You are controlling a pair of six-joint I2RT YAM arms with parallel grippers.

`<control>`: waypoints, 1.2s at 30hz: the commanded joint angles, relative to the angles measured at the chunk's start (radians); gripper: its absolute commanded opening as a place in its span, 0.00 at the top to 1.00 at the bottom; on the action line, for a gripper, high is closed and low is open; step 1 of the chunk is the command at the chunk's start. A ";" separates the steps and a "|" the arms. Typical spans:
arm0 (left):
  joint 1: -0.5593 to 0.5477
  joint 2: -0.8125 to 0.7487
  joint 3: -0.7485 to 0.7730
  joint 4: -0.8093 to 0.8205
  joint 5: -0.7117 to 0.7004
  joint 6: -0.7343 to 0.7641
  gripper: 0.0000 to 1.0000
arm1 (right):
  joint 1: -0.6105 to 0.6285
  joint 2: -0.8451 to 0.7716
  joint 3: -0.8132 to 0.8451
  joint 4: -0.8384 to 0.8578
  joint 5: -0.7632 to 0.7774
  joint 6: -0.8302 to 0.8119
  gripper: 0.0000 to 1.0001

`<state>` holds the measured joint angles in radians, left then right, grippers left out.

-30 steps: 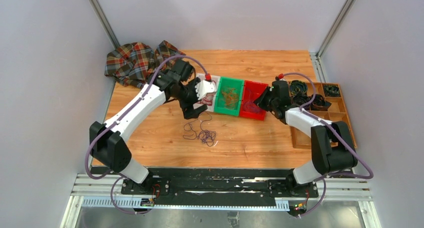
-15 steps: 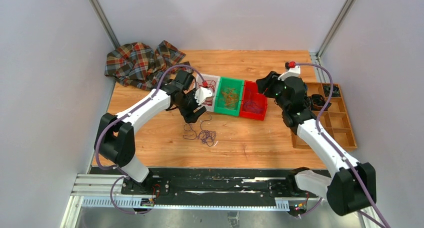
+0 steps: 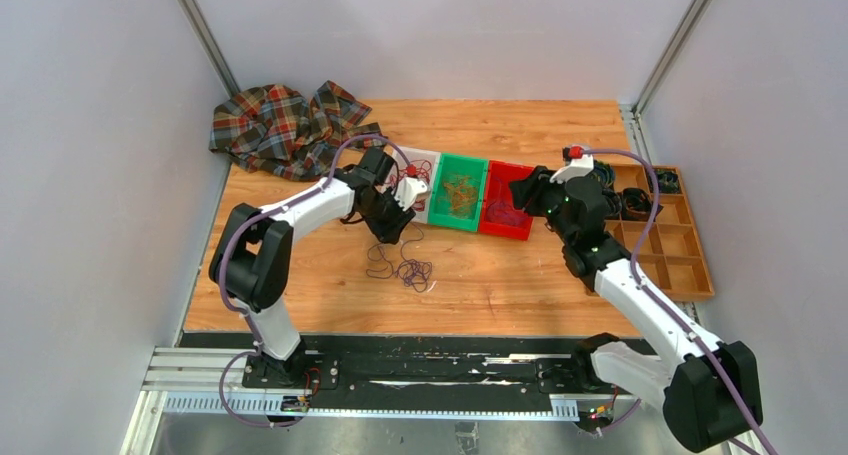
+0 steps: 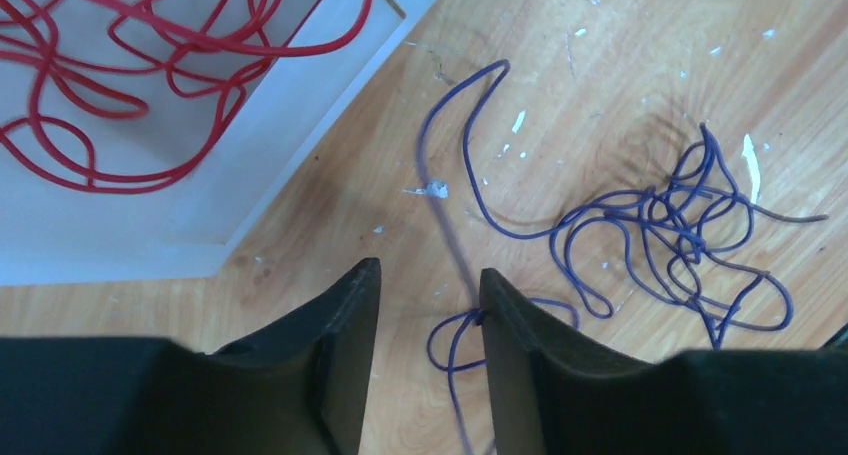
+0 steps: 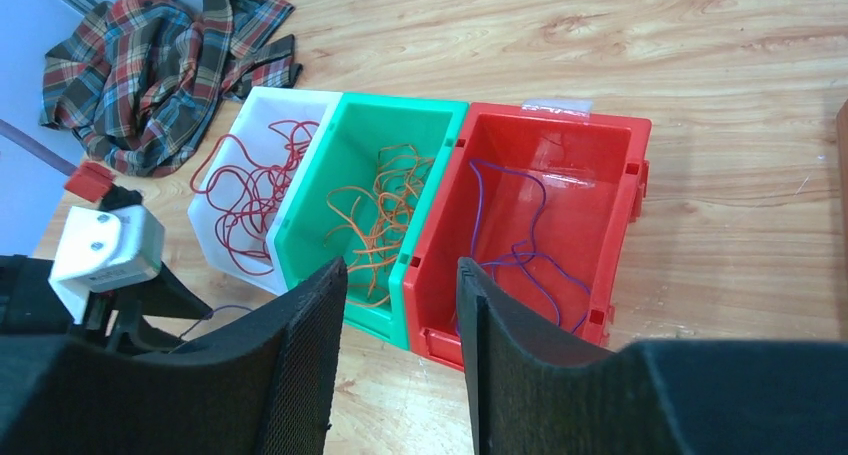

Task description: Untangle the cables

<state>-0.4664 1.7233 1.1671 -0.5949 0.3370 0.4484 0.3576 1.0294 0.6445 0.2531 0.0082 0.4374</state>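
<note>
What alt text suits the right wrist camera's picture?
Three bins sit side by side on a wooden table: a white bin holding red cables, a green bin with orange cables, a red bin with purple cables. Two black fingers stand apart in the foreground, holding nothing; a plaid cloth lies beyond.

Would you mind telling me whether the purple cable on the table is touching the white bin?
Apart. The left wrist view shows a strip of bare tabletop between the white bin and the nearest loop of the purple cable.
</note>
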 commanded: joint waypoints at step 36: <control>0.003 -0.446 0.379 -0.494 0.253 0.059 0.99 | -0.062 0.630 0.386 -0.313 0.196 -0.138 0.67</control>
<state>-0.4664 1.3365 1.5391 -1.0424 0.5190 0.4744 0.2871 1.6623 0.9802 -0.0170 0.2749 0.2825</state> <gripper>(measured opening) 0.019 0.348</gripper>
